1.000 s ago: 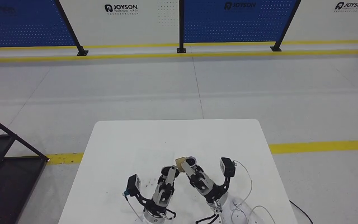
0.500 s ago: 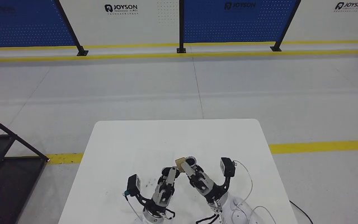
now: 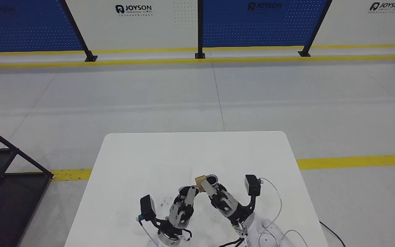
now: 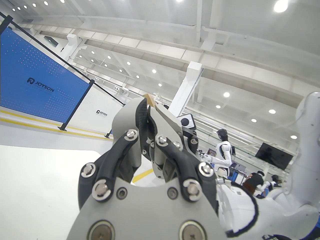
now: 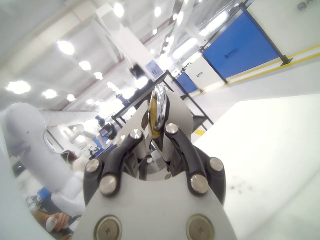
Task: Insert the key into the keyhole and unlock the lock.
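Observation:
A brass padlock point(image 3: 201, 180) with a chrome shackle is held above the white table point(image 3: 185, 148) near its front middle. My right gripper point(image 3: 210, 188) is shut on it; in the right wrist view the padlock point(image 5: 157, 116) stands edge-on between the right gripper's point(image 5: 160, 101) fingers. My left gripper point(image 3: 192, 191) meets the padlock from the other side. In the left wrist view the left gripper point(image 4: 148, 109) is shut, with a brass corner of the padlock point(image 4: 149, 99) just past its tips. The key is pinched there and almost wholly hidden by the pads.
A black rack point(image 3: 15, 162) stands on the floor left of the table. Dark specks point(image 3: 163, 200) mark the tabletop by the left arm. White cables point(image 3: 271, 207) trail at the front right. The far half of the table is bare.
Both grippers and the padlock have shifted slightly toward the table's front and right. Their grips look the same.

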Tool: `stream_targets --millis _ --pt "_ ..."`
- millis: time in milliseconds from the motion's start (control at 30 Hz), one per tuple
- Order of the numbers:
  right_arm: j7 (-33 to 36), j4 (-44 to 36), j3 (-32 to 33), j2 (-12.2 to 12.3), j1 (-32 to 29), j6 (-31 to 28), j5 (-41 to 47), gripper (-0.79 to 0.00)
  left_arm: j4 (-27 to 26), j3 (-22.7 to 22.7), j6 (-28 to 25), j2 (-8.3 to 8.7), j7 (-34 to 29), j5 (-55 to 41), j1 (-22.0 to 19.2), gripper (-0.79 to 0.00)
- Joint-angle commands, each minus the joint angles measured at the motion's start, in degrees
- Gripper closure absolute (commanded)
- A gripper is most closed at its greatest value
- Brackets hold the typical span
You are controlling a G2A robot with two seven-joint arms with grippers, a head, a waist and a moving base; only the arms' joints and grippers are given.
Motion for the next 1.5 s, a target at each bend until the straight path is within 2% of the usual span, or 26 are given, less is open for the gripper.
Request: stream_targets --millis 0,367,433,500,567,1100,1267,1433,1467 --pt "0.3 -0.3 0.2 0.1 -0.2 0.2 0.0 0.000 0.5 0.1 1.1 0.00 1.0 1.4 -0.3 0.000" --pt "1.6 -1.3 0.9 0.4 -1.0 1.3 -0.1 0.000 3.0 0.8 9.2 0.06 6.2 9.8 -1.9 0.000" --pt "1.8 -1.4 0.9 0.5 -1.1 1.6 -0.2 0.000 3.7 0.3 13.7 0.12 7.1 12.9 -2.5 0.000" --pt "2.0 -1.5 0.9 0.5 -1.1 1.8 -0.3 0.000 4.2 0.8 15.2 0.07 8.3 14.0 -2.7 0.000" --pt "2.2 -1.6 0.9 0.5 -1.1 2.1 -0.3 0.000 4.7 0.5 19.0 0.12 9.1 16.6 -3.2 0.000" --pt "2.8 -2.0 0.8 0.7 -1.2 3.2 -0.5 0.000 6.4 0.0 35.2 0.42 10.5 26.0 -4.8 0.000" --pt "2.9 -2.0 0.7 0.8 -1.2 3.5 -0.2 0.000 6.3 -0.6 38.6 0.69 10.7 28.5 -4.9 0.000" --pt "3.1 -2.0 0.7 0.9 -1.1 3.8 -0.1 0.000 5.7 -0.5 37.7 0.85 11.3 27.6 -4.6 0.000" --pt "3.1 -2.1 0.7 0.9 -1.1 3.8 -0.1 0.000 5.6 -0.6 37.5 0.89 11.5 27.3 -4.5 -0.286"
